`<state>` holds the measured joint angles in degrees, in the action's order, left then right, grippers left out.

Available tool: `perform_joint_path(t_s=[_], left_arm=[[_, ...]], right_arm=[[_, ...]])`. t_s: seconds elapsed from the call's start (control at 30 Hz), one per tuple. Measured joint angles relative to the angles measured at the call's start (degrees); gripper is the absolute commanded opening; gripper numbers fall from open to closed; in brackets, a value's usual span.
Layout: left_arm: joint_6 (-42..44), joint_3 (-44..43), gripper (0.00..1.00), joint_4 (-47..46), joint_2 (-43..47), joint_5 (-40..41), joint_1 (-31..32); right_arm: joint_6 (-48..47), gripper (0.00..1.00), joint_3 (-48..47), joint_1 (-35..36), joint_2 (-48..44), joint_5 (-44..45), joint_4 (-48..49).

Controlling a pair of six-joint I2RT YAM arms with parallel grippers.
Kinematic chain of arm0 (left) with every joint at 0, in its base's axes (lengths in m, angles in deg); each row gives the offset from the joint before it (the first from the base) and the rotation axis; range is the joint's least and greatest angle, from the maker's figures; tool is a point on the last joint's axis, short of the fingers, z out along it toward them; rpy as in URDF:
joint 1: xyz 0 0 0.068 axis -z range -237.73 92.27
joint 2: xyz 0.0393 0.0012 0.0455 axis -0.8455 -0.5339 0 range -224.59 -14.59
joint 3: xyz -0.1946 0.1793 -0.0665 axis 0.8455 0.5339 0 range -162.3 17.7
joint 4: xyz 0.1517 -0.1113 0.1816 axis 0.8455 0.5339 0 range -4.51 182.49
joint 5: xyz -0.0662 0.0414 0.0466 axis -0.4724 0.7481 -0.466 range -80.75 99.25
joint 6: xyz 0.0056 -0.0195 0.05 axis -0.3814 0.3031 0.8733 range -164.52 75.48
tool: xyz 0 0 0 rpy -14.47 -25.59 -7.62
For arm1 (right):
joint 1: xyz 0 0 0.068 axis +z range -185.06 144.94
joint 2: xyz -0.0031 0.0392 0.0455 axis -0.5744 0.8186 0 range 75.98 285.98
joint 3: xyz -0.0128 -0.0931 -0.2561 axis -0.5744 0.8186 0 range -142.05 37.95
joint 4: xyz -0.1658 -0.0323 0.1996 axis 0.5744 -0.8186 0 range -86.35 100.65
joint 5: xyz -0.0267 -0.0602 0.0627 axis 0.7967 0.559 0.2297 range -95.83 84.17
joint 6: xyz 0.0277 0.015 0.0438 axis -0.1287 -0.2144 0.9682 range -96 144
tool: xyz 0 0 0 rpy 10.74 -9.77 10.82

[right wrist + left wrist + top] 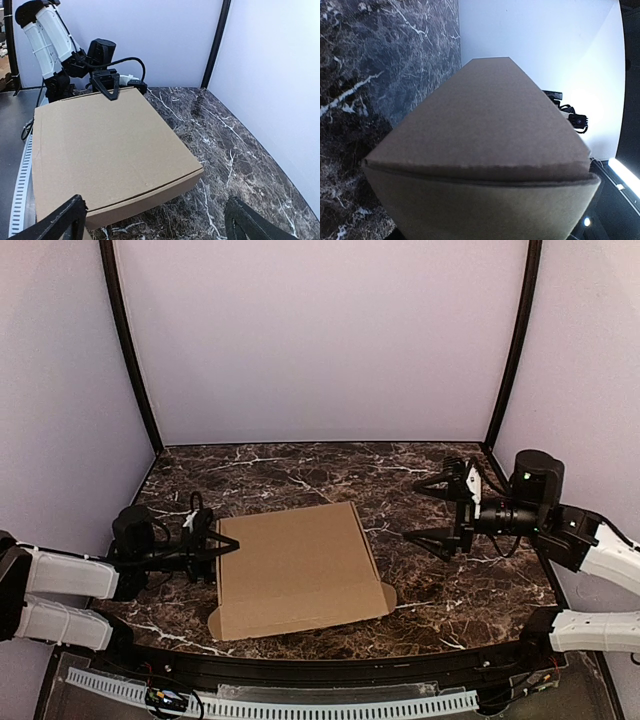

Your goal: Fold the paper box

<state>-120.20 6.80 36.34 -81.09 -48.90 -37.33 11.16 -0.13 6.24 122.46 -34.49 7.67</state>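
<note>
**Item 1. Paper box**: count, one. Plain brown cardboard, closed, held up off the counter by its left edge, toward the near edge and a little left of centre. A small tab sticks out at each of its two near corners. In the left wrist view it fills the middle and bottom of the frame, blurred, with its lower part cut off.

**Item 2. Left gripper**: count, one. It grips the box's left edge. Its fingers lie outside its own wrist view and from above read as one dark wedge, but they are parted, not clamped shut.

**Item 3. Right gripper**: count, one. It is above the counter toward the right edge, apart from the box, jaws spread wide and holding nothing. Its wrist view shows only the two fingertips, cut off by the lower border.

**Item 4. Arms**: count, two. Both are partly cut off at the sides of the top view.
</note>
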Motion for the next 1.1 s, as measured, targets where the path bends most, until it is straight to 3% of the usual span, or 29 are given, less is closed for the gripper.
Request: perform_joint_path(t_s=[0.23,0.43,0.7,1.1], left_arm=[[-2.62,-0.04,0.31,0.11,2.97,-6.93,0.0],[-3.19,-1.38,0.29,2.16,6.21,-11.5,0.0],[-1.75,-2.1,0.3,9.51,10.03,-13.84,0.0],[0.24,-2.49,0.31,14.38,11.21,-14.6,-0.17]], right_arm=[[-19.58,0.99,-0.04,6.73,-0.59,2.97,-6.56],[-37.16,0.99,2.62,22.23,-1.73,20.26,-7.04],[-56.59,0.99,11.39,31.1,-1.86,36.83,5.64],[-71.3,0.99,13.79,38.21,7.08,42.91,25.77]])
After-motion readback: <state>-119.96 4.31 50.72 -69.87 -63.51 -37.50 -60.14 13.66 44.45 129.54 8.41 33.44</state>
